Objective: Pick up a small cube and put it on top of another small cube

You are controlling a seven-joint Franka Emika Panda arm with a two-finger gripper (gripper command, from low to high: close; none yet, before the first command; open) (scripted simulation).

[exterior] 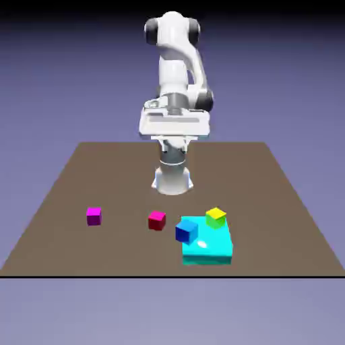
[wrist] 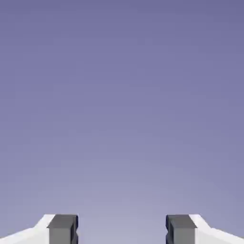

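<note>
Spread and empty, the white two-finger gripper (wrist: 122, 229) hangs high behind the flat cyan block (exterior: 207, 258). The small magenta-and-purple cube (exterior: 94, 216) sits well to the block's left in the exterior view; a hasty, low approach might knock the small pink-topped, dark red cube (exterior: 156, 221) (the likely base).

No writing, label or brand can be read in either view. No numbers or signs are legible.

Table (exterior: 121, 175): brown, flat | On it, exterior view's left: magenta cube (exterior: 94, 216) | Near middle: pink-topped cube (exterior: 157, 220), dark red sides | Right of that: cyan block (exterior: 207, 247), wide, low; blue cube (exterior: 186, 231) at its left side, yellow cube (exterior: 215, 217) at its far side, contact undetermined | Around the table's middle: robot base (exterior: 172, 182)
</note>
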